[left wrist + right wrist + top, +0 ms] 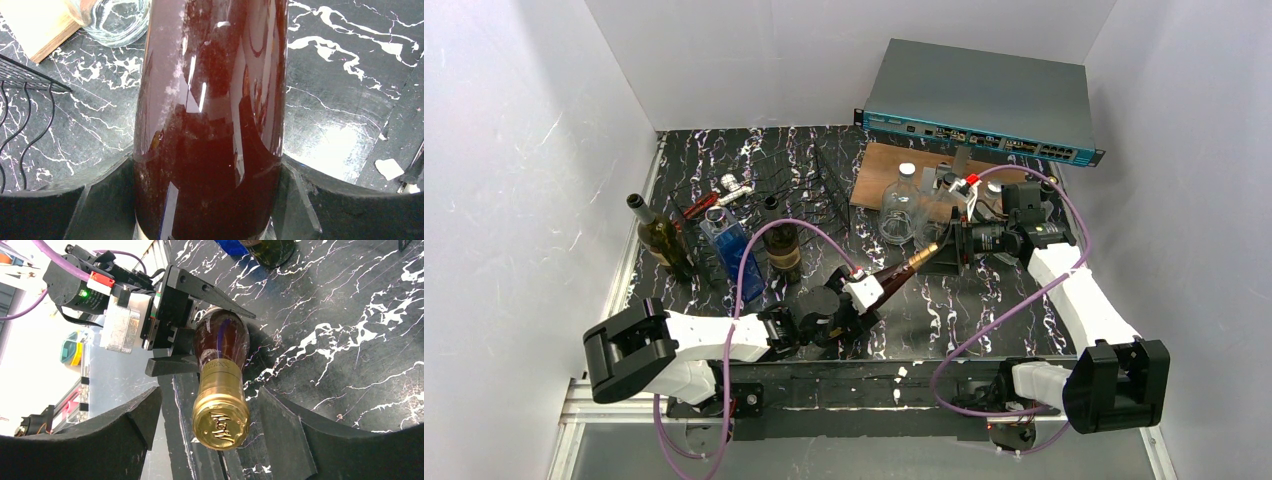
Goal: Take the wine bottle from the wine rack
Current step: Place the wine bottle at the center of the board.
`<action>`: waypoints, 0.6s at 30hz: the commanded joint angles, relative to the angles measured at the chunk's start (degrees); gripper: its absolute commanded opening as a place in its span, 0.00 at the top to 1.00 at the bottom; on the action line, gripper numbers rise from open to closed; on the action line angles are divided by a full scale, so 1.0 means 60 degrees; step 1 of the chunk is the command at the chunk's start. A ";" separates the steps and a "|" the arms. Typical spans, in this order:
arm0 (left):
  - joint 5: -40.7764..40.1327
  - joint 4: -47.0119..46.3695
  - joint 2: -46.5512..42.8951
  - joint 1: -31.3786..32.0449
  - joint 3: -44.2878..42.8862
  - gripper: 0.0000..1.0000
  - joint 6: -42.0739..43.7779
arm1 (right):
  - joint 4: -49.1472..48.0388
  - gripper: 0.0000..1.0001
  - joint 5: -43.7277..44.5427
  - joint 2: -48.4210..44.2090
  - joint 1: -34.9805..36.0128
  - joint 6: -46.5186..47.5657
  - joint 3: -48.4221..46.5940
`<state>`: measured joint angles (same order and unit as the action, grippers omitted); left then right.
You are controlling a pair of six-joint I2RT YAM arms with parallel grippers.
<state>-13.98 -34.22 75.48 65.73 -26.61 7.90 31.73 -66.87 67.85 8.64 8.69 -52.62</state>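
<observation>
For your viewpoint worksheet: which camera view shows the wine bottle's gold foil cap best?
The right wrist view: the gold foil cap sits large and central between the right fingers, its lettering visible. The top external view shows only a tiny gold tip. The left wrist view shows just the wine bottle, its dark body.

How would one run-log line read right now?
left gripper: shut on wine bottle | right gripper: open, flanking foil cap | bottle: off wine rack
</observation>
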 commanded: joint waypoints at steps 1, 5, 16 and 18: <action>0.0128 -0.1795 -0.0144 0.0025 -0.0281 1.00 -0.0452 | -0.0464 0.21 -0.0310 -0.0008 -0.0034 -0.0271 -0.0291; 0.0147 -0.1841 -0.0104 0.0016 -0.0296 1.00 -0.0515 | -0.0443 0.23 -0.0389 0.0190 -0.0049 -0.0283 -0.0432; 0.0152 -0.1957 0.0079 0.0023 -0.0350 1.00 -0.0600 | -0.0520 0.46 -0.0275 0.0071 -0.0036 -0.0236 -0.0444; 0.0195 -0.1958 0.0148 0.0018 -0.0408 1.00 -0.0608 | -0.0512 0.55 -0.0230 -0.0015 -0.0035 -0.0147 -0.0436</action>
<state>-13.67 -36.97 76.69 65.73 -26.61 6.72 29.85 -67.53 69.28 8.64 7.49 -53.17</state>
